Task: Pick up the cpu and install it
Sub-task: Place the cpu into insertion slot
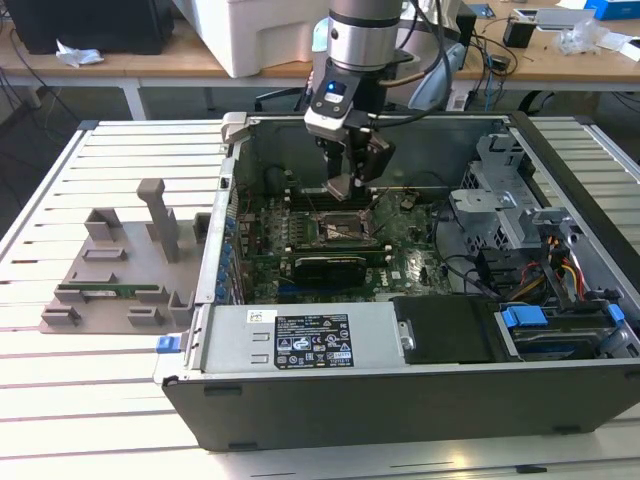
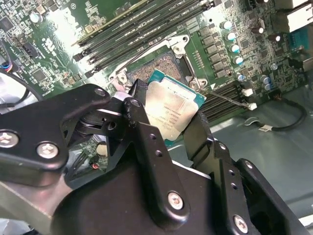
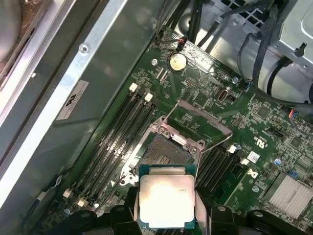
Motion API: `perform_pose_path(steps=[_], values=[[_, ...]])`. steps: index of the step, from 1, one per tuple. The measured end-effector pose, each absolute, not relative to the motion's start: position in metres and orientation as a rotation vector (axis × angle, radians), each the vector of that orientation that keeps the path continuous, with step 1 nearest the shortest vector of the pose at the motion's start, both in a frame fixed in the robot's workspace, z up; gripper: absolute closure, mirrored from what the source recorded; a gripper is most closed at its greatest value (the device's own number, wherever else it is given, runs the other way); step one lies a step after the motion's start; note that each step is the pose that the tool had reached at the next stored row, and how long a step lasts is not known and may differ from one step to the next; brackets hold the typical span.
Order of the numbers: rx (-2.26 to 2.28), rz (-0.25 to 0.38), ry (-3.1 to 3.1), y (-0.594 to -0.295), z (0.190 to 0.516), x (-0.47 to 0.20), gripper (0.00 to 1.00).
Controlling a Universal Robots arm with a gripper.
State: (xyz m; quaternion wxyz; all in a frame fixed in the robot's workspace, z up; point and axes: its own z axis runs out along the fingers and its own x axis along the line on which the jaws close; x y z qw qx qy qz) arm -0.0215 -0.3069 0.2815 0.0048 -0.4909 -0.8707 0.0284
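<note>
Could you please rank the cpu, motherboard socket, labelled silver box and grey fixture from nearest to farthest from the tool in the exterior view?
1. cpu, gripped in the tool.
2. motherboard socket, just below it.
3. labelled silver box, at the case's near edge.
4. grey fixture, outside the case, exterior view's left.

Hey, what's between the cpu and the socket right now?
Nothing. In the first wrist view the cpu, held in the tool, hangs by the open socket with no object between them.
</note>
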Motion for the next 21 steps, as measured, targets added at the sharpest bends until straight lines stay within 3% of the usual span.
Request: perform_pose_path(steps=[21], values=[[-1.713, 0.088, -2.616, -0.3069, 0.2811, -0.0215, 0.46]])
